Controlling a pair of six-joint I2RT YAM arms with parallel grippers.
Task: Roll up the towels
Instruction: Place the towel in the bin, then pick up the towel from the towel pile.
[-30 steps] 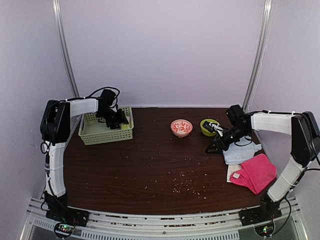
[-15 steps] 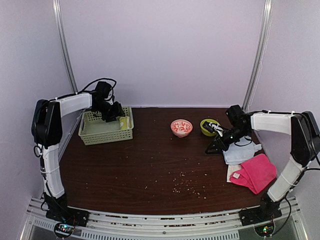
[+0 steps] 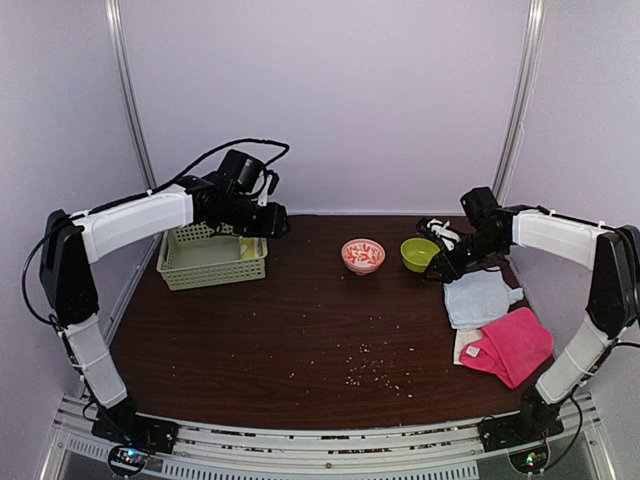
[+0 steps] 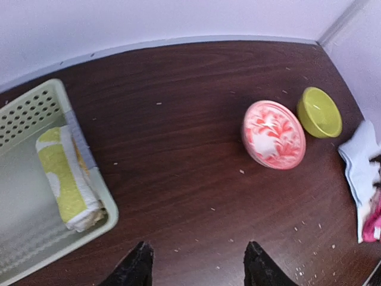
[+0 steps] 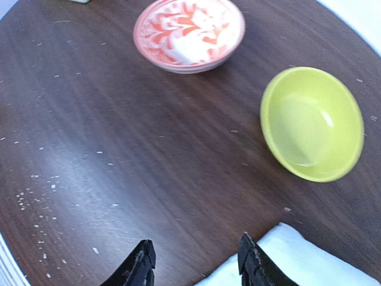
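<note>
A rolled yellow patterned cloth towel (image 4: 68,185) was seen lying along the right wall of the pale green perforated plastic basket (image 3: 212,257). The left gripper (image 4: 197,256) was held above the dark wooden table (image 3: 300,330), fingers spread and empty. A pink-and-white patterned bowl (image 3: 362,255) and a yellow-green bowl (image 3: 419,253) were set side by side. The right gripper (image 5: 195,250) was likewise parted, nothing gripped, near a corner of the light blue towel (image 3: 480,298). The bright pink towel (image 3: 510,345) was laid partly over the cream towel (image 3: 466,345).
</note>
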